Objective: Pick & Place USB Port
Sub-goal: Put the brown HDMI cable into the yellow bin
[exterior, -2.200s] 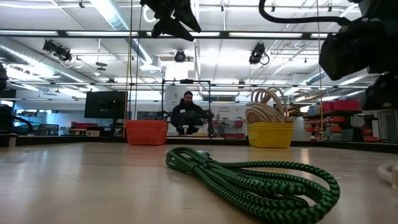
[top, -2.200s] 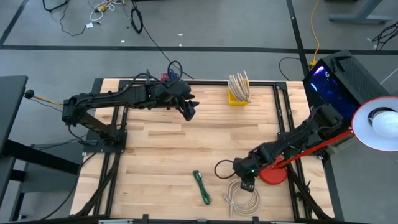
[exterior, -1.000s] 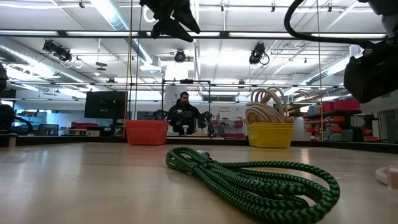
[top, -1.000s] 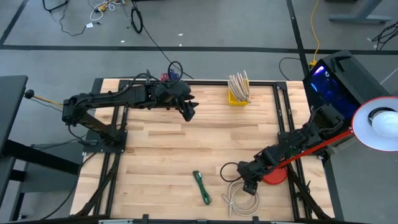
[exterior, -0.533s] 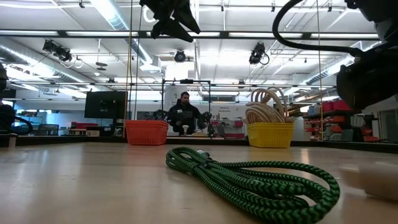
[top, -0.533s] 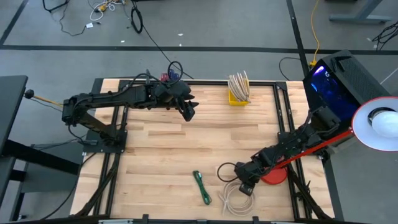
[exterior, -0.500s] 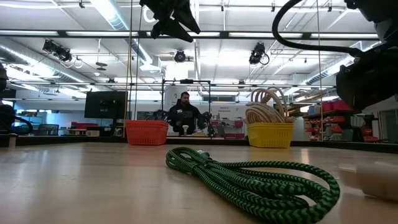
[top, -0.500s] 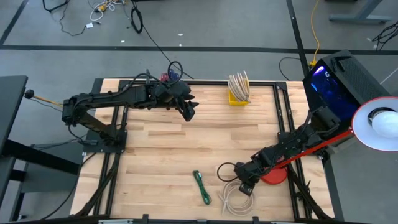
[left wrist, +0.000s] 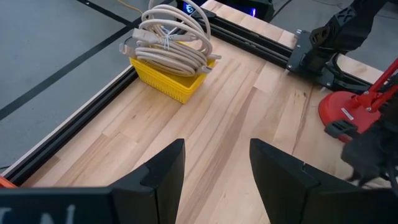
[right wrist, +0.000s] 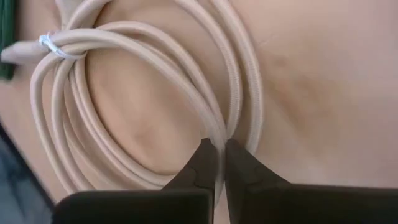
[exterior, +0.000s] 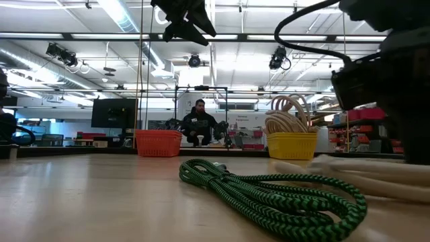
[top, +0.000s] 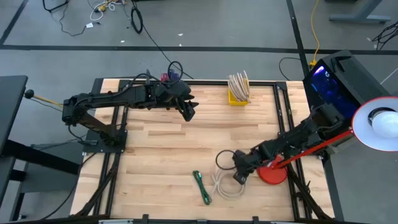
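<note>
A coiled beige cable (top: 227, 185) lies at the table's near side, bound with a tie (right wrist: 46, 42). It also shows in the low view (exterior: 363, 176). My right gripper (top: 239, 177) is shut on it at the coil's right side. A coiled green cable (top: 201, 186) lies on the table just left of it, near the front edge (exterior: 269, 195). My left gripper (top: 188, 111) is open and empty, held high over the table's far part (left wrist: 214, 168). My right gripper pinches strands of the beige coil's loop (right wrist: 222, 124) between its two fingers (right wrist: 205, 155), on the side of the coil away from the tie. The fingers come from above, slanting toward the table's left. The rest of the coil spreads out beyond the fingertips, close to the tabletop.
A yellow basket (top: 238, 96) holding beige cables stands at the far edge (left wrist: 177, 84). A red lamp base (top: 272, 174) sits just right of my right gripper, its arm reaching right. Bare wood lies in the table's middle (top: 186, 149).
My right gripper, shut on the beige coil, has gone toward the table's left and far edges. The coil has gone with it across the table and now lies closer to the green cable.
</note>
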`<state>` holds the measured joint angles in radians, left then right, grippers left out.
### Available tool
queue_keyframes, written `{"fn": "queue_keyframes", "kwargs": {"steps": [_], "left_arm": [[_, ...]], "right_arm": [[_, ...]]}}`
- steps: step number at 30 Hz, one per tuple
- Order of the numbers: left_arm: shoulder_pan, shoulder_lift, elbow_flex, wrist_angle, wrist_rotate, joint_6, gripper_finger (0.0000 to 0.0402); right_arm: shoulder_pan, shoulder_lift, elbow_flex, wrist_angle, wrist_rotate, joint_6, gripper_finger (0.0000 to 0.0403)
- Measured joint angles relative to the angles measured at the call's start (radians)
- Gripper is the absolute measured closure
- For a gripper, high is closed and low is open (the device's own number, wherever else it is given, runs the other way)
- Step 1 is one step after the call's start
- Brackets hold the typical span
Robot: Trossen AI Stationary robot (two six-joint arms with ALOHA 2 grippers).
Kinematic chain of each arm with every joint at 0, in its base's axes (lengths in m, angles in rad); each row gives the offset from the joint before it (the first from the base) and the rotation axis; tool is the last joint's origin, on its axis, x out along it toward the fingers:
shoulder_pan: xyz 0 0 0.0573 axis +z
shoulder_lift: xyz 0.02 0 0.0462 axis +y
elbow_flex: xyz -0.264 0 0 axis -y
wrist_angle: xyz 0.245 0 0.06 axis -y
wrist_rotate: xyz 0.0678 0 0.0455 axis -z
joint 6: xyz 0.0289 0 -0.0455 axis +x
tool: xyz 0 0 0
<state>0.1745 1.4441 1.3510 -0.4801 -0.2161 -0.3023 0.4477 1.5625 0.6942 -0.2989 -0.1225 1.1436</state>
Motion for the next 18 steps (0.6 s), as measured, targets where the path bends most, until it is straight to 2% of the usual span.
{"fn": "queue_keyframes", "kwargs": {"steps": [6,11,18], "left_arm": [[0.0,0.0,0.0,-0.003,0.0,0.0,0.0216],[0.0,0.0,0.0,-0.005,0.001,0.0,0.0216],[0.0,0.0,0.0,-0.014,0.001,0.001,0.0216]], "right_arm": [[-0.052,-0.055,-0.003,-0.036,0.114,-0.001,0.0401],[-0.119,-0.098,-0.002,-0.059,0.156,-0.027,0.0401],[-0.187,-0.231,0.0,-0.055,0.221,-0.086,0.0402]]}}
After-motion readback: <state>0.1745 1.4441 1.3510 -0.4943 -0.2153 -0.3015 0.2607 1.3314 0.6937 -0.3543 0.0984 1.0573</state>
